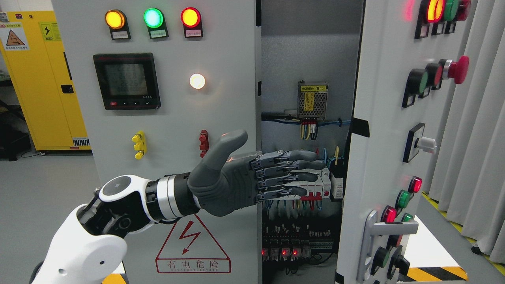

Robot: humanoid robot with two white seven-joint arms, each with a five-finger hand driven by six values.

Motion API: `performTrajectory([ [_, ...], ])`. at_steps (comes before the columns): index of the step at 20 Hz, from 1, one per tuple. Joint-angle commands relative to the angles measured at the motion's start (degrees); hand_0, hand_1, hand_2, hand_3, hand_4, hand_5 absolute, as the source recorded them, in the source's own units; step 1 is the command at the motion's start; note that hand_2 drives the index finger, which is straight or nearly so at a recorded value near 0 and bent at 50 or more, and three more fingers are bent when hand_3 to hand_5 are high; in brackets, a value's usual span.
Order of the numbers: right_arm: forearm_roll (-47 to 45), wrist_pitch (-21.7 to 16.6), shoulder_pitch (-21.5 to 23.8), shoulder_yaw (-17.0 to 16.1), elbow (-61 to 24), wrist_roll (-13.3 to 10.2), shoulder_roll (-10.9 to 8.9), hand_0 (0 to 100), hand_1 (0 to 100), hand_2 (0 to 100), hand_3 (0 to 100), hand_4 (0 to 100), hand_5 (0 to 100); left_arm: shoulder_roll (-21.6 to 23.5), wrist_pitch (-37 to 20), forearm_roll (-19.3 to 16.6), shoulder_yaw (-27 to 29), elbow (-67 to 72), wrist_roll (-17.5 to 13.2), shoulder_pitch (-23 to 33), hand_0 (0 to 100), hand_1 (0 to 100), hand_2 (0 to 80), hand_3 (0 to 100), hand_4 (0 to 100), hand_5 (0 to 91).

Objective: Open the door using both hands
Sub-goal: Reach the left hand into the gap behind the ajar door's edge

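A grey electrical cabinet fills the view. Its left door (173,118) is closed and carries three lamps, a meter and a warning triangle. Its right door (386,138) is swung partly open toward me, with buttons and a silver handle (373,244) on its face. My left hand (276,173) reaches from the lower left across the gap between the doors. Its fingers (294,175) are stretched out flat, pointing right into the opening in front of the breakers, thumb up, holding nothing. The fingertips stop short of the open door's edge. My right arm does not show.
Inside the cabinet are a power supply (312,99), coloured wiring and rows of breakers (319,185). A yellow cabinet (43,79) stands at the far left. Grey curtains (473,138) hang at the right, with striped floor tape (438,273) below.
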Motion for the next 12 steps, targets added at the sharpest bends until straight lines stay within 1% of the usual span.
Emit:
performTrajectory([
  [1,-0.1,0.0,0.0,0.0,0.0,0.0,0.05,20,12,0,0,0,0,-10.2,0.2,-0.8,-3.8,8.0,0.0,-2.9,0,0,0.0,0,0,0.0],
  [3,-0.1,0.0,0.0,0.0,0.0,0.0,-0.04,20,12,0,0,0,0,-11.6,0.3,-1.1,-3.8,9.3,0.0,-4.1,0,0,0.0,0,0,0.0],
  [6,-0.1,0.0,0.0,0.0,0.0,0.0,-0.04,20,12,0,0,0,0,-12.4,0.5,-1.1,-3.8,10.0,0.0,-5.7,0,0,0.0,0,0,0.0],
  [9,0.0,0.1,0.0,0.0,0.0,0.0,-0.04,20,12,0,0,0,0,-14.2,1.0,-1.4,-3.8,10.7,0.1,-6.3,0,0,0.0,0,0,0.0],
  [12,-0.1,0.0,0.0,0.0,0.0,0.0,-0.04,20,12,0,0,0,0,-15.0,1.7,-1.8,-3.8,10.7,0.1,-6.9,0,0,0.0,0,0,0.0],
])
